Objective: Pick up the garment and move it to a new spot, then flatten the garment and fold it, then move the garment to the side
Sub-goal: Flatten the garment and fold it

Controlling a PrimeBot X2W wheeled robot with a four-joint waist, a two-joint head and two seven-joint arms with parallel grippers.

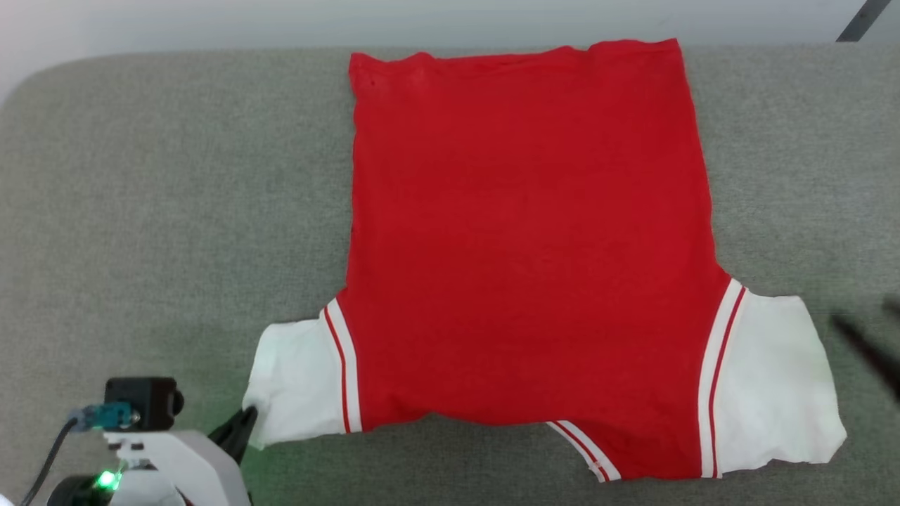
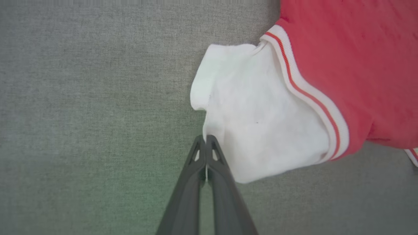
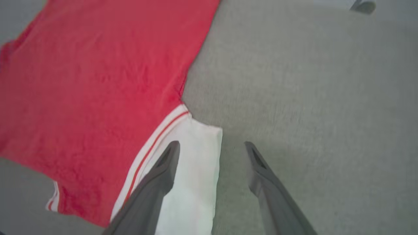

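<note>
The garment [image 1: 527,246] is a red shirt spread flat on the grey padded surface [image 1: 176,197], hem at the far side and white sleeves toward me. My left gripper [image 1: 244,424] sits at the lower left, shut on the outer edge of the left white sleeve [image 2: 261,114]. In the left wrist view its fingers [image 2: 214,153] are pressed together with a sliver of white cloth between them. My right gripper [image 3: 212,145] stands open above the outer edge of the right white sleeve [image 3: 192,182], holding nothing. It appears blurred at the right edge of the head view [image 1: 860,312].
Bare grey surface lies left of the shirt [image 1: 140,211] and right of it [image 1: 794,176]. The surface's far edge [image 1: 211,53] meets a pale wall. A dark bar [image 1: 861,21] crosses the top right corner.
</note>
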